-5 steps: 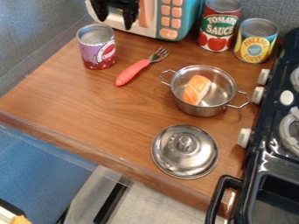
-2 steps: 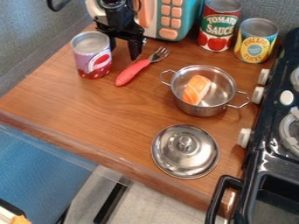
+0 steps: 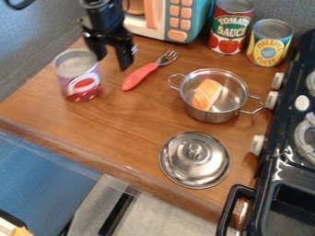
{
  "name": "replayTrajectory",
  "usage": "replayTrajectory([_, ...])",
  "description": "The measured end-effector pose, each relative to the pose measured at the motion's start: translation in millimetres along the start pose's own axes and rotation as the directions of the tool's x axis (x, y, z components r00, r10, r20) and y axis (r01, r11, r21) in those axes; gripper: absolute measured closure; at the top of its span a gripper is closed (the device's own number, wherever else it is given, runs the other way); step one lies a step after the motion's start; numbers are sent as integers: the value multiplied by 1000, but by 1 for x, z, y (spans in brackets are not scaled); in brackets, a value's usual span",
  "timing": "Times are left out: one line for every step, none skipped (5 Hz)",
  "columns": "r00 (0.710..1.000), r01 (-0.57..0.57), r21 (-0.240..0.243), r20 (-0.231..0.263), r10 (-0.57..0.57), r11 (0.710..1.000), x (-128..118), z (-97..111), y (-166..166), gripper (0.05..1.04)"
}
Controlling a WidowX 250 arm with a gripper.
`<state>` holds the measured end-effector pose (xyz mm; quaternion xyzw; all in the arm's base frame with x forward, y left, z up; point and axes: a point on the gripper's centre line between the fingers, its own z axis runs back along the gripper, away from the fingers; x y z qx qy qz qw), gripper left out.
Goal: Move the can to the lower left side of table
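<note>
One can (image 3: 78, 78), just beside pincer (image 3: 112, 60), lower left

Showing a metal pot (image 3: 211, 116) holding an orange-and-white food piece (image 3: 207, 94), a purple-and-red can (image 3: 78, 78) standing well left of the pot, and a black gripper (image 3: 112, 62) hanging to the pot's upper left, fingers apart. Showing a red-handled fork (image 3: 140, 75) lying near the pot's upper left, red-and-green (image 3: 230, 27) and yellow (image 3: 269, 44) cans standing beyond the pot, a metal lid (image 3: 194, 163) lying below the pot, and a black stove (image 3: 280, 168) standing right of the pot.
</note>
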<state>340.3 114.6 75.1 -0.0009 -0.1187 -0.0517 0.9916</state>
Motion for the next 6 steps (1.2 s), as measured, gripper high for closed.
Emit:
replayTrajectory([1000,-13,-13,-13,13,1000,-29,6,0,84])
replayTrajectory([999,-47,-27,-27,46,999,-56,12,-2,84])
replayTrajectory([998,-54,-41,-40,52,998,-69,11,-6,84])
replayTrajectory([998,-47,-41,-31,46,998,-64,22,-6,83])
replayTrajectory([1000,-11,-21,-1,11,1000,-41,46,-4,83])
replayTrajectory([999,21,-11,-27,-21,1000,-28,61,-12,83])
